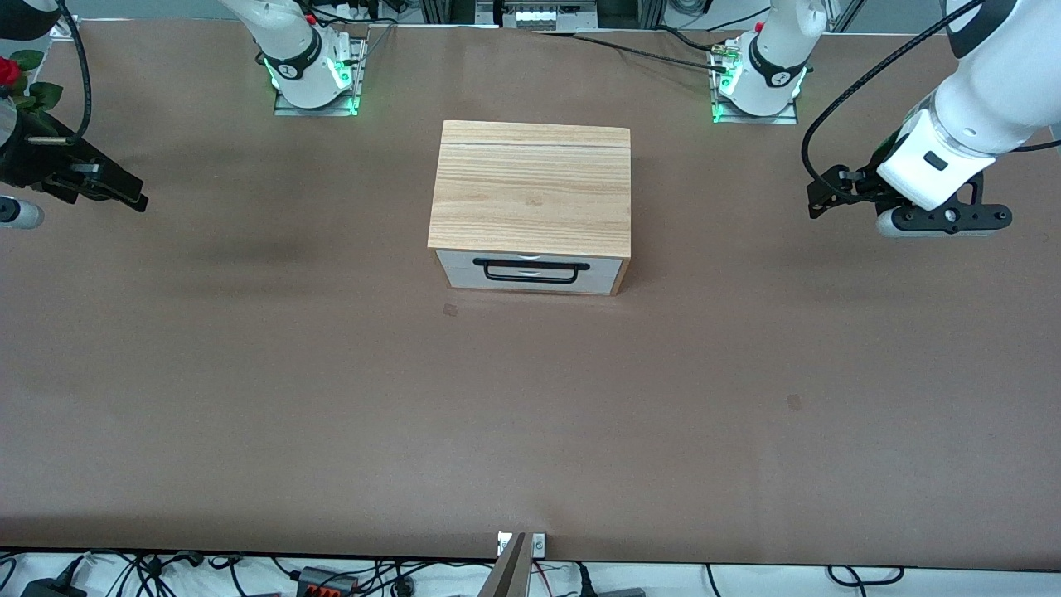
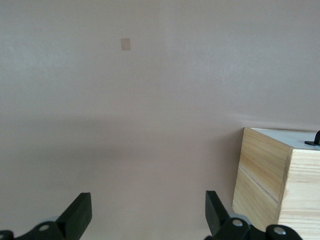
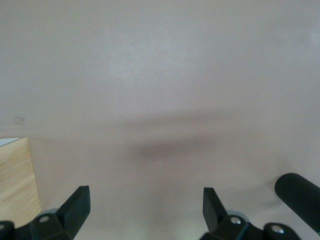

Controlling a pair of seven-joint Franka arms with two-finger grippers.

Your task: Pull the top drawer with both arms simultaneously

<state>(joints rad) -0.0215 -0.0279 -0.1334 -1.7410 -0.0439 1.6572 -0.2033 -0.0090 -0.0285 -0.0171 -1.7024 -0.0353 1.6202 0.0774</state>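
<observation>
With fingers spread, the left gripper [image 1: 821, 199] and right gripper [image 1: 124, 195] are being held over the table's [image 1: 249, 398] ends; the top drawer's [image 1: 530, 264] handle [image 1: 531, 272] should be approached evenly.

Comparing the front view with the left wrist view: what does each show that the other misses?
Only the front view shows the whole wooden box, the shut top drawer with its full black handle, and the right gripper waiting over the table's right-arm end. Only the left wrist view shows the left gripper from above, fingers spread wide over bare table. Both show the box's side, a bit of the handle, the table and a small pale patch on it.
</observation>
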